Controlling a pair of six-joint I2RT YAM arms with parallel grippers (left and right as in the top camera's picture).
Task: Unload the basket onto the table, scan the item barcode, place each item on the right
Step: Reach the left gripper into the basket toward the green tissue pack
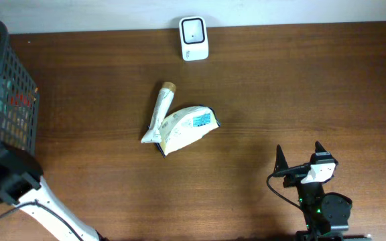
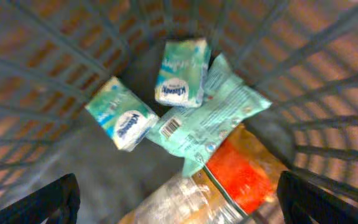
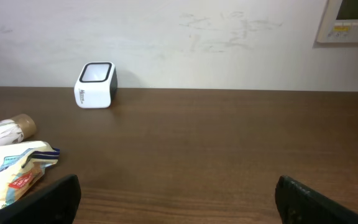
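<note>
Brown tabletop [image 1: 280,80]: white boxy scanner [image 1: 194,39] far ctr, window up for barcodes. Left hand [image 2: 179,202] open above dark wire basket [image 1: 12,100], prob. choosing item; right hand [image 1: 300,157] open, idle.

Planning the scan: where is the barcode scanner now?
The white scanner stands at the far edge of the table, centre of the overhead view, beyond the pouch and tube.

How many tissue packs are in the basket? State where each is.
2. One tissue pack sits top centre in the left wrist view; the other lies lower left of it, beside the teal pouch. Others may hide beneath it.
</note>
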